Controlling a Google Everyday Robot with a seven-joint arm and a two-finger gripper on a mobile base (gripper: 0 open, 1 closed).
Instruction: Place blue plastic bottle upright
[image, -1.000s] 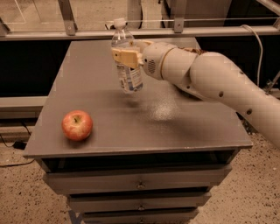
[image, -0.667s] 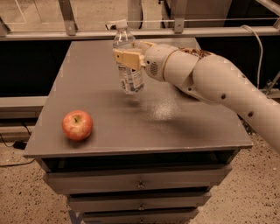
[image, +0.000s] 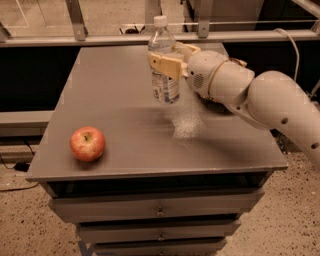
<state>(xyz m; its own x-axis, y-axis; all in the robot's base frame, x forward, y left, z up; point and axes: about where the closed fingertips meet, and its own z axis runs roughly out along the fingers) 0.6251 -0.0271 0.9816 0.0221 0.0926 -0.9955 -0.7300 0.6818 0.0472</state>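
now the placing step looks nearly done: the blue plastic bottle (image: 165, 89) stands upright, cap up, toward the back middle of the counter (image: 110, 100), well apart from the apple (image: 87, 143), though i cannot tell if its base rests there. the end effector (image: 165, 57) is clamped around the bottle's upper body. next likely comes a gentle lowering, then a release without tipping.
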